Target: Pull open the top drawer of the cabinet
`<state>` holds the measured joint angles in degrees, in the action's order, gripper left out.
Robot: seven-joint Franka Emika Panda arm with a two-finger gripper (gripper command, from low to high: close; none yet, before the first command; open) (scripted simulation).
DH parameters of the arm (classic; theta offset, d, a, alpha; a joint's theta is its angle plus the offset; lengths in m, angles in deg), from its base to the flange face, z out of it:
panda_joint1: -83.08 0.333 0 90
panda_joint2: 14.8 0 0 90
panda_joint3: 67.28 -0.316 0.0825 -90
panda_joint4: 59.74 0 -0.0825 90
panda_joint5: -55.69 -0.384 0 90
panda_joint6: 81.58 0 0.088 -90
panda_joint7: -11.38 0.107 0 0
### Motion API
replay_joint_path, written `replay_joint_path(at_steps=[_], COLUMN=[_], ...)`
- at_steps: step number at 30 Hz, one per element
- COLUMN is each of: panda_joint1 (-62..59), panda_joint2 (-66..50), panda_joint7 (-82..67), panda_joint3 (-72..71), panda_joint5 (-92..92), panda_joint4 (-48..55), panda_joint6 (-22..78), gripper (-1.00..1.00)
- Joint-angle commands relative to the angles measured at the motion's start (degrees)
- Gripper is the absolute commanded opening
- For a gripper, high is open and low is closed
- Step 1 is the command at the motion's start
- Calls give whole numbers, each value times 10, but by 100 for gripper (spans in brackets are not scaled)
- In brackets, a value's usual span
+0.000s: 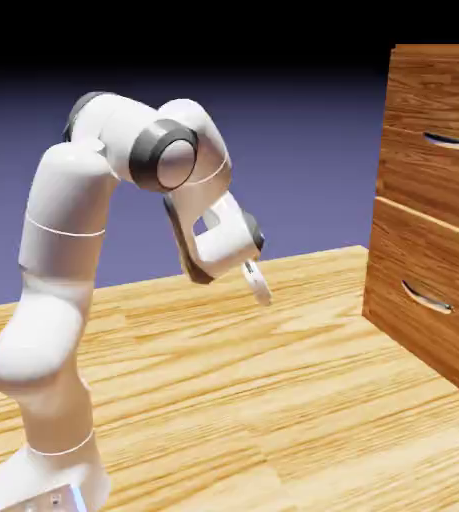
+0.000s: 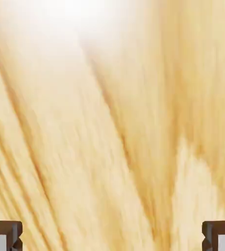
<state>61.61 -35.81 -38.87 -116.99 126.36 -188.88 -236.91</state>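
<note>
The top drawer (image 1: pixel 443 150) sits flush in the cabinet (image 1: pixel 428 290), which stands at the right side of the tabletop (image 1: pixel 273 400); its slim silver handle (image 1: pixel 451 142) is untouched. The lower drawer (image 1: pixel 428 300) below is likewise closed. Well apart from the cabinet, over the middle of the tabletop, the gripper (image 1: pixel 261 285) points down at the wood, jaws spread wide and empty. In the hand view only pale wood grain fills the space between the fingertips (image 2: pixel 4 235).
</note>
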Motion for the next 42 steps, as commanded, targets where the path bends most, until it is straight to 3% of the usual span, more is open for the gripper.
replay_joint_path(at_steps=[1,42], panda_joint1=[-6,-250], panda_joint2=[-14,-606], panda_joint7=[-25,-1047], panda_joint3=[-13,-561], panda_joint5=[19,798], panda_joint4=[9,360], panda_joint6=[5,211], gripper=[0,0])
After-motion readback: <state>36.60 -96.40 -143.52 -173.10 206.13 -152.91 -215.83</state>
